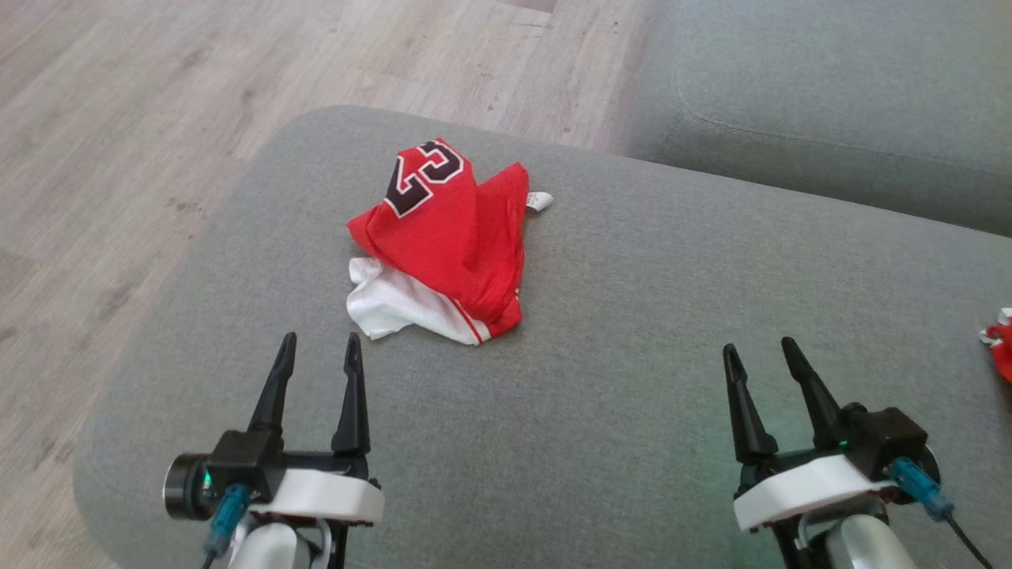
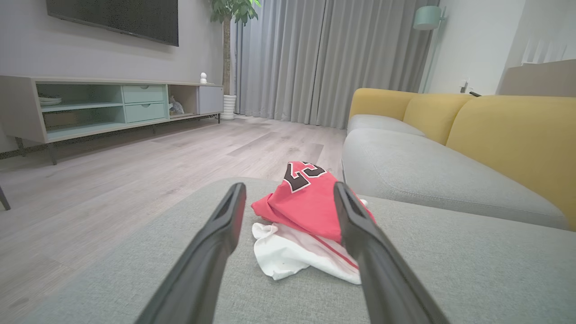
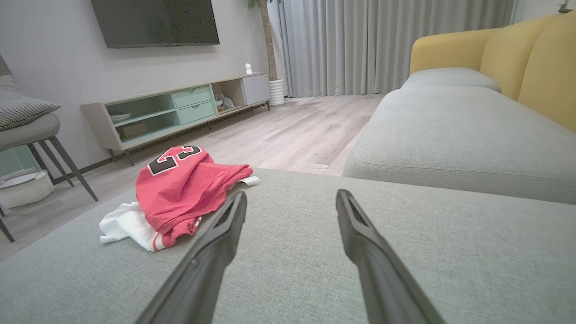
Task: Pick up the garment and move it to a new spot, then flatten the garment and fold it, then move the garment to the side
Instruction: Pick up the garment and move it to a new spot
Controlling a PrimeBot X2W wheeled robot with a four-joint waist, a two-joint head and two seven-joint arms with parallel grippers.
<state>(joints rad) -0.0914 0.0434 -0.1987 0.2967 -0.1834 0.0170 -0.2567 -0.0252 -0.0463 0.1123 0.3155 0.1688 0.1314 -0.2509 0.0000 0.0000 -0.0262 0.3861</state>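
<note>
Jaws apart and empty, left gripper (image 1: 320,341), right gripper (image 1: 759,346), one crumpled garment (image 1: 451,237), one red scrap (image 1: 1001,348)

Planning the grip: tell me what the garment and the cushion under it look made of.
Garment: thin soft fabric, probably a synthetic jersey knit; it lies in limp crumpled folds, matte red and white. Cushion: grey woven upholstery, likely over foam; fine flecked weave, rounded padded edges.

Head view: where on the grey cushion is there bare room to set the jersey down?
Widest bare patch: cushion between the jersey and the red scrap at the right edge, beyond the right tool. Also bare between both tools. Crowded only ahead of the left tool.
</note>
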